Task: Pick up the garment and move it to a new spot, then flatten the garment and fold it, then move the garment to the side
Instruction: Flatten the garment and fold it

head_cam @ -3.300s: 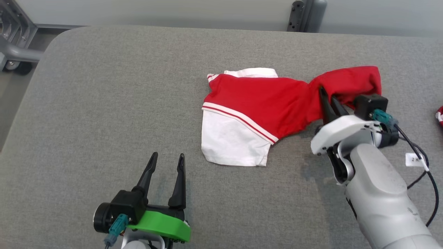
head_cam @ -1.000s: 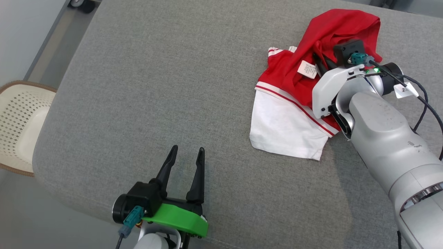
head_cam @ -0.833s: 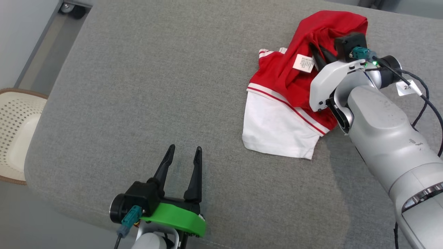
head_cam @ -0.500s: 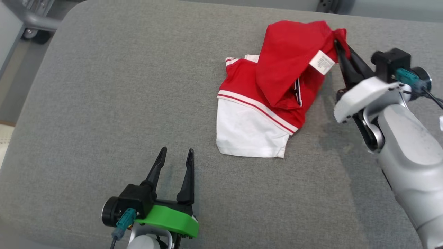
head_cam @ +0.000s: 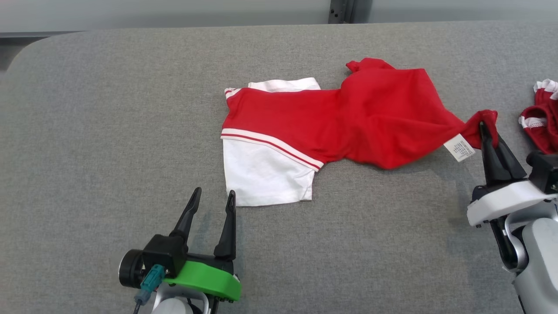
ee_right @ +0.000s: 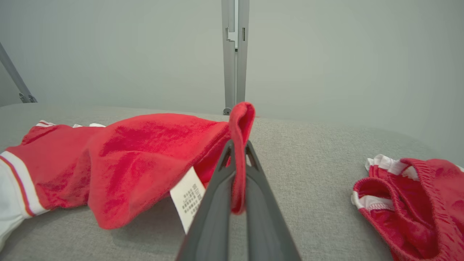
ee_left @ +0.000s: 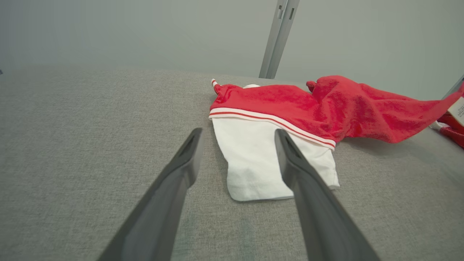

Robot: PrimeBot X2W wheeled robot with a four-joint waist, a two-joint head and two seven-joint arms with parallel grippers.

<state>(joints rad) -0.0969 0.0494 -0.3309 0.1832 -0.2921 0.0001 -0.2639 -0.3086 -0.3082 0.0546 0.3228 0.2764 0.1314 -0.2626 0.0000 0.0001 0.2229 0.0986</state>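
A red and white garment lies stretched across the grey table; its white part is flat at the left and its red body is pulled out to the right. My right gripper is shut on a red edge of the garment, lifted just off the surface, with a white care label hanging beside the fingers. My left gripper stands open near the front, just short of the white part's lower left corner, touching nothing.
A second red and white piece of clothing lies crumpled at the table's right edge, close to my right gripper. A grey post stands behind the table. Bare grey surface stretches to the left and front.
The head camera has swung about. My right gripper has pulled the red end from being folded over the garment out to the right, spreading it. The left gripper stays open in place.
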